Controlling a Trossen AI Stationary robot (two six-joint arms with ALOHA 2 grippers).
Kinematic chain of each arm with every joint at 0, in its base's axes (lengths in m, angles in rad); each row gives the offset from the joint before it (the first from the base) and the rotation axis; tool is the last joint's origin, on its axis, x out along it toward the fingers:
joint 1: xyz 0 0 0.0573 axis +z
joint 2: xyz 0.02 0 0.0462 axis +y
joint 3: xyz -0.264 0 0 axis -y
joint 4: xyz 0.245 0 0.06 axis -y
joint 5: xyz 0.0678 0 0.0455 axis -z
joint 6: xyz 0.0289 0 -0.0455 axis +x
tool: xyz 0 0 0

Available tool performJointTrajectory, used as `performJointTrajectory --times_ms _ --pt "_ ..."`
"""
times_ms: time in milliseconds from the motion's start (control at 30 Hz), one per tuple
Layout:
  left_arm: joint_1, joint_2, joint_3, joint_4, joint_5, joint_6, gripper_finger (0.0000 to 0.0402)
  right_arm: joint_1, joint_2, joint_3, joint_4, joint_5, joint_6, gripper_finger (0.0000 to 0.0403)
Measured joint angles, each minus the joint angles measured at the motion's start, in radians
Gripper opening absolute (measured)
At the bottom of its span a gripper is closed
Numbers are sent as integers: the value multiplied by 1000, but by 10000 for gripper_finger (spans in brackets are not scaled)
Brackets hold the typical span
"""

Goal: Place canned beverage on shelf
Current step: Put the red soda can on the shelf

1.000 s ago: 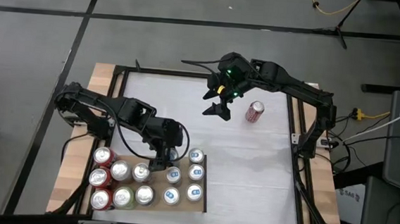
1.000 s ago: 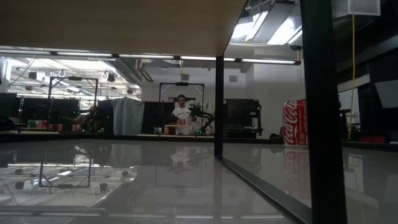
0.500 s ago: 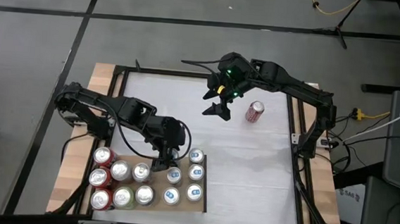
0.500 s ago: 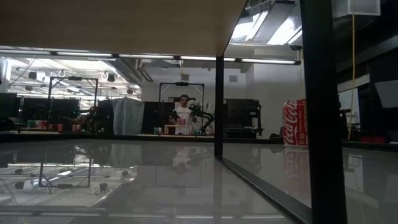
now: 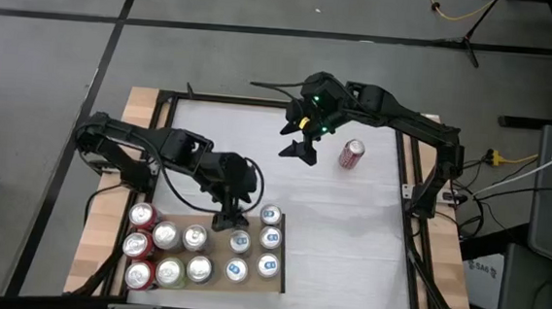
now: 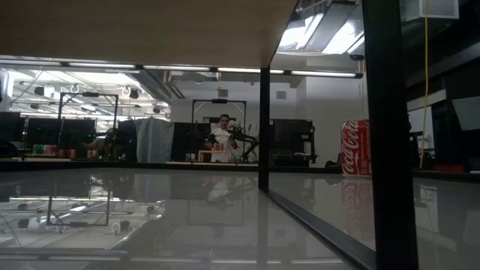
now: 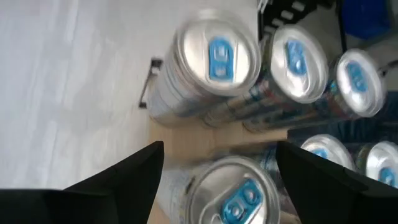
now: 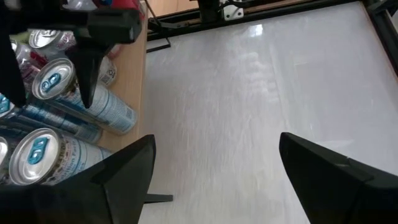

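Shelf (image 5: 278, 272), the light-brown wood-grain panel, lies at the near left of the white table (image 5: 348, 237), packed with upright cans. Silver-topped cans with blue tabs (image 5: 270, 240) fill its right-hand columns; red and green cans (image 5: 140, 247) stand on its left part.

Left gripper (image 5: 232, 217) hangs over the panel's far edge, right above a blue-tab can (image 7: 231, 191). Left wrist view: fingers (image 7: 134, 177) spread to either side of that can's top, not pressing it; jaws partly open, nothing gripped. Another blue-tab can (image 7: 208, 59) stands just beyond, at the panel's corner, with more in a row beside it.

Red can (image 5: 352, 155) stands upright on bare table at the far right, well apart from the shelf. It shows in the low view too (image 6: 355, 148).

Right gripper (image 5: 300, 148) is raised above the table just beside that red can, not touching it. Right wrist view: fingers (image 8: 124, 174) wide apart, empty, white tabletop between them.

Low view, in the room behind: a person (image 6: 222, 142), far off.
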Motion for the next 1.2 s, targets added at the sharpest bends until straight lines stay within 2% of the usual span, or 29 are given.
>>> performJointTrajectory --times_ms 367,533,833,1033,1200 --pt "86 -82 0 21 1 31 305 -1 -67 -1 -9 55 -1 331" --pt "149 -130 0 20 0 90 305 -1 -129 0 -75 167 0 331" --pt "319 -186 1 5 1 229 305 -2 -229 -6 -299 387 3 331" --pt "410 -195 0 -19 0 278 305 -74 -293 -134 -331 392 4 331" --pt "469 -195 0 -19 0 279 305 -188 -346 -309 -260 396 82 331"
